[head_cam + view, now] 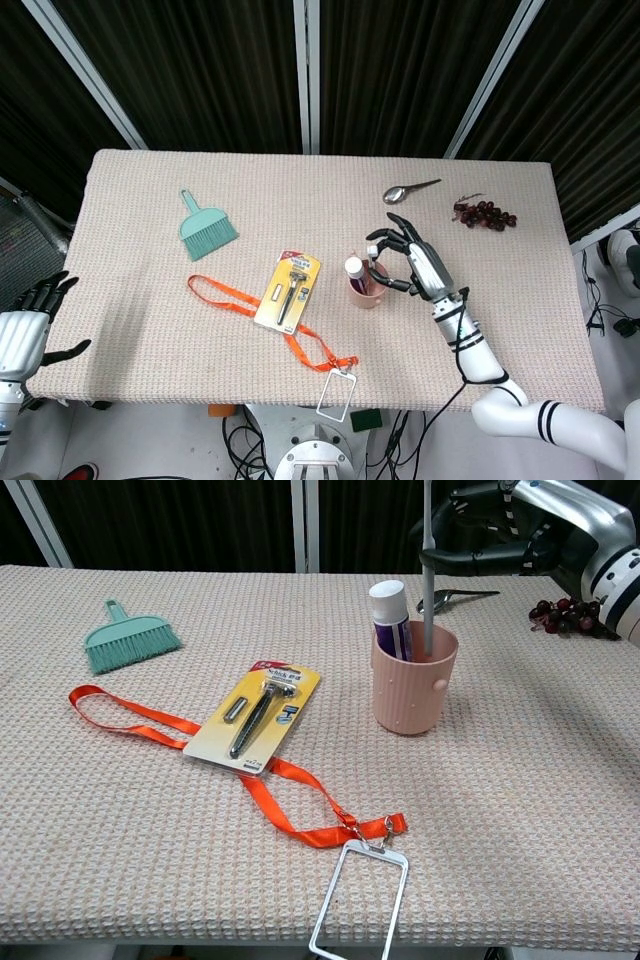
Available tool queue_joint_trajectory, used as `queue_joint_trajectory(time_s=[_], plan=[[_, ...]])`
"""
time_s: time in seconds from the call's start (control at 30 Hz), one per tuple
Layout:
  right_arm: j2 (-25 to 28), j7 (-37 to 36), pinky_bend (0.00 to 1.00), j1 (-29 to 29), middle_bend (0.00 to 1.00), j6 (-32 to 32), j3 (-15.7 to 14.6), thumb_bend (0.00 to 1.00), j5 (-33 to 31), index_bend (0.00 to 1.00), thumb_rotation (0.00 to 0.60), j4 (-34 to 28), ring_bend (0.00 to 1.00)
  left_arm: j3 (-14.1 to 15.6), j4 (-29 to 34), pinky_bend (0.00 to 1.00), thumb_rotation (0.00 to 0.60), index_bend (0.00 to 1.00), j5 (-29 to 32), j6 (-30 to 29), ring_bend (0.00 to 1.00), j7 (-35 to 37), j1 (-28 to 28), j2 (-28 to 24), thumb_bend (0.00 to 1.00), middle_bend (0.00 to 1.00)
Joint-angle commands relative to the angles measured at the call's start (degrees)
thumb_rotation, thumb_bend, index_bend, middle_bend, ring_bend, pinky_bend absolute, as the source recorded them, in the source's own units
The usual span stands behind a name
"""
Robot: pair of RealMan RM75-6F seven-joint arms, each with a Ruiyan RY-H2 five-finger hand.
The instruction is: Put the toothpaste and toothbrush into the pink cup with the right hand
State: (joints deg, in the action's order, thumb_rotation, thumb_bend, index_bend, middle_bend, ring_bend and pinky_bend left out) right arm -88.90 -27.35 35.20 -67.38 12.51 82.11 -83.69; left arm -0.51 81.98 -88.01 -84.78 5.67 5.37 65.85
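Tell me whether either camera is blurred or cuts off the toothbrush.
Head view: sharp, evenly lit, but the right hand hides most of the toothbrush. Chest view: sharp; the toothbrush stands upright in the pink cup, its top cropped by the frame edge.

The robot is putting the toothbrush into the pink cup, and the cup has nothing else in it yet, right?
Not quite. The right hand does lower the toothbrush into the pink cup, but the chest view shows the toothpaste already standing inside it.
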Motion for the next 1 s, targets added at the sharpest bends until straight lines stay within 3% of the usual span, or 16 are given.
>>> queue_joint_trajectory(time_s=[0.03, 0.1, 0.27, 0.33, 0.5, 0.6, 0.77, 1.0], plan=[[1.1, 0.5, 0.0, -0.2, 0.07, 1.1, -0.6, 0.4, -0.7, 0.07, 0.6, -0.8, 0.0, 0.0, 0.0, 0.22, 0.543, 0.13, 0.0, -0.1, 0.11, 0.0, 0.0, -0.1, 0.09, 0.08], [1.7, 0.2, 0.0, -0.6, 0.02, 0.8, -0.7, 0.34, -0.6, 0.0, 0.6, -1.4, 0.0, 0.0, 0.1, 0.22, 0.544, 0.13, -0.1, -0.1, 0.11, 0.0, 0.0, -0.1, 0.09, 0.08], [5.7, 0.8, 0.0, -3.6, 0.0, -2.4, -2.5, 0.33, 1.3, 0.0, 0.6, -3.6, 0.0, 0.0, 0.5, 0.22, 0.542, 0.13, -0.4, -0.2, 0.11, -0.5, 0.1, 0.0, 0.09, 0.08], [8.9, 4.8, 0.0, -6.4, 0.0, -5.7, -5.1, 0.34, 4.0, 0.0, 0.6, -3.7, 0.0, -0.1, 0.7, 0.22, 0.54, 0.13, -0.6, -0.6, 0.11, -0.7, 0.0, 0.0, 0.09, 0.08], [11.5, 24.8, 0.0, -16.7, 0.0, -17.9, -11.9, 0.34, 8.0, 0.0, 0.6, 2.7, 0.0, -0.3, 0.9, 0.22, 0.541, 0.13, -0.6, -1.3, 0.11, -0.9, -0.2, 0.1, 0.09, 0.08], [11.2, 23.9, 0.0, -22.7, 0.0, -20.1, -15.0, 0.33, 5.3, 0.0, 0.6, 5.6, 0.0, -0.2, 1.0, 0.22, 0.539, 0.13, -0.9, -1.6, 0.11, -1.1, -0.3, 0.4, 0.09, 0.08], [9.8, 19.4, 0.0, -28.3, 0.0, -20.2, -15.4, 0.33, 0.2, 0.0, 0.6, 11.7, 0.0, 0.3, 0.9, 0.22, 0.537, 0.13, -1.3, -1.5, 0.11, -2.0, -0.5, 0.6, 0.09, 0.08], [12.3, 22.3, 0.0, -28.9, 0.0, -19.3, -14.3, 0.34, 0.1, 0.0, 0.6, 8.9, 0.0, 0.4, 1.1, 0.22, 0.537, 0.13, -1.3, -1.7, 0.11, -2.8, -0.7, 0.5, 0.09, 0.08]])
